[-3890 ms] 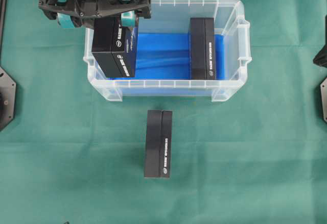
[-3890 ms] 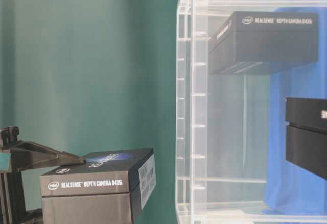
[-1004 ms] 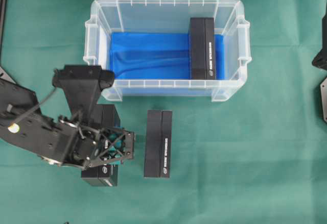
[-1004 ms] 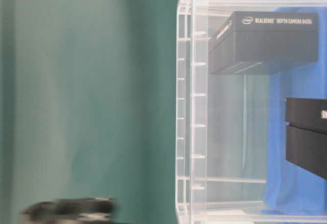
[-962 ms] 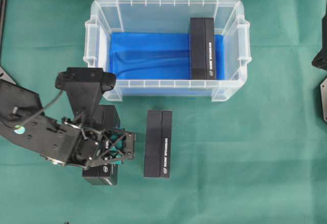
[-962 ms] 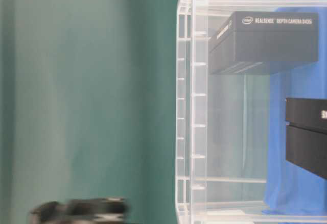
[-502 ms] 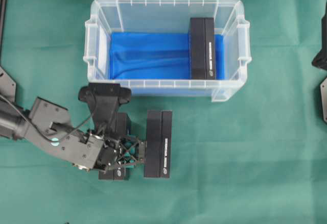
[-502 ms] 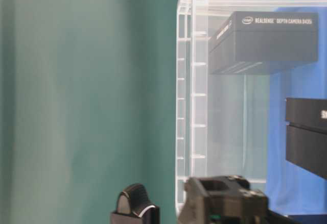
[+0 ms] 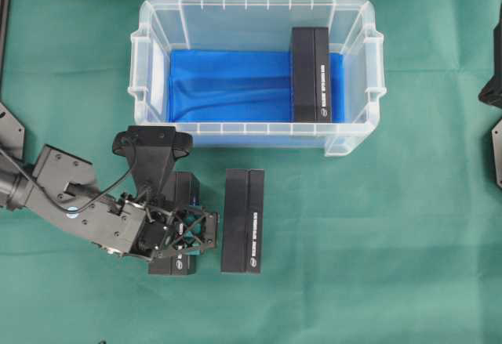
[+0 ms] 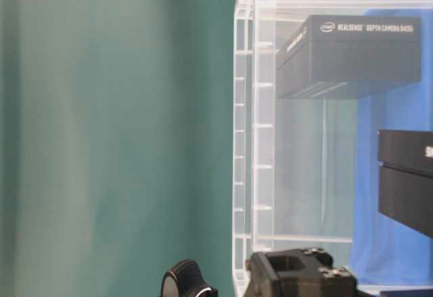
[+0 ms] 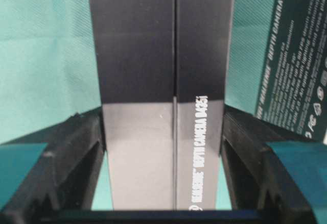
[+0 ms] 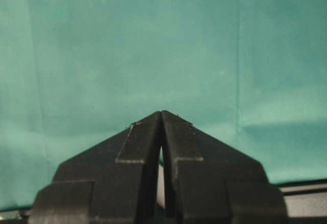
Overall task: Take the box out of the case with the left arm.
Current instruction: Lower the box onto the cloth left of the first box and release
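The clear case (image 9: pixel 251 128) with a blue floor stands at the back of the green cloth. One black box (image 9: pixel 311 75) lies inside it at its right end. Outside the case, in front of its left corner, my left gripper (image 9: pixel 182 234) is shut on another black box (image 9: pixel 184 191). In the left wrist view this box (image 11: pixel 161 81) fills the gap between both fingers (image 11: pixel 71 152), with cloth on either side of it. I cannot tell whether it rests on the cloth. My right gripper (image 12: pixel 161 113) is shut on nothing, over bare cloth.
A third black box (image 9: pixel 242 220) lies on the cloth just right of the held one, and it shows at the right edge of the left wrist view (image 11: pixel 291 55). The right arm's base (image 9: pixel 492 85) sits at the far right edge. The case fills the right half of the table-level view.
The left gripper carried its box from above the case's left end down to the cloth in front. Over the last second it shifted right, close beside the box lying there. Its grip is unchanged.
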`<state>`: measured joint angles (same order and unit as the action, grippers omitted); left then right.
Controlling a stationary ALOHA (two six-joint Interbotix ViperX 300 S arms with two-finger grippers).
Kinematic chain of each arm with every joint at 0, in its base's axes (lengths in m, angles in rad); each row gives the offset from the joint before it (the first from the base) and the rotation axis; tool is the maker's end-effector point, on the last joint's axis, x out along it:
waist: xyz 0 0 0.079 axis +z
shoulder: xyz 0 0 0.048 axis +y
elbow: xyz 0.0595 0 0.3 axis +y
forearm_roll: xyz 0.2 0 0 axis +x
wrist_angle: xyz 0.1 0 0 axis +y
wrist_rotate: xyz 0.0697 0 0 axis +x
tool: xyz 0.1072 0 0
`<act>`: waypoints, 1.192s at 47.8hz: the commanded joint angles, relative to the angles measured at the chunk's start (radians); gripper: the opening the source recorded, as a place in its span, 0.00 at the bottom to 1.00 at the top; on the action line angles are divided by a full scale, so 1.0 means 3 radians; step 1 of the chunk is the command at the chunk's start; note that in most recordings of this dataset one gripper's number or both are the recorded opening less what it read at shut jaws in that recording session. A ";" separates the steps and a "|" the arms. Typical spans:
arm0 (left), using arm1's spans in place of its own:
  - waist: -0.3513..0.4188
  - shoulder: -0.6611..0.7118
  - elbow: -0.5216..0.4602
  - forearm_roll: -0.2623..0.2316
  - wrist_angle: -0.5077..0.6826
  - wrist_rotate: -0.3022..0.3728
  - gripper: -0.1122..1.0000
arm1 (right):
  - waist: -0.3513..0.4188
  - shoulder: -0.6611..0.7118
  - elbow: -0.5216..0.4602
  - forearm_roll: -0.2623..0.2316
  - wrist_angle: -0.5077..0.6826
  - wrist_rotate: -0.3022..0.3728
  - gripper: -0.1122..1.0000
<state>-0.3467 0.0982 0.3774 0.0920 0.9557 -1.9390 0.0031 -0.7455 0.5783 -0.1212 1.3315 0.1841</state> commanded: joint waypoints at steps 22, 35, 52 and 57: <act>-0.0005 -0.0102 -0.0041 -0.0056 -0.0061 0.0010 0.98 | 0.0005 0.0005 -0.0051 0.0005 -0.0020 0.0005 0.13; -0.0005 -0.0148 -0.0026 -0.0056 -0.0056 0.0015 0.95 | 0.0010 0.0005 -0.0051 0.0005 -0.0015 0.0005 0.13; -0.0010 -0.0470 -0.0051 -0.0056 -0.0010 0.0015 0.95 | 0.0010 0.0005 -0.0056 0.0005 -0.0020 0.0005 0.13; -0.0005 -0.0634 -0.0082 -0.0056 0.0153 0.0015 0.95 | 0.0010 0.0005 -0.0056 0.0005 -0.0020 0.0005 0.13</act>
<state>-0.3482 -0.0322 0.3804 0.0721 0.9741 -1.9359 0.0031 -0.7455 0.5783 -0.1197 1.3315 0.1841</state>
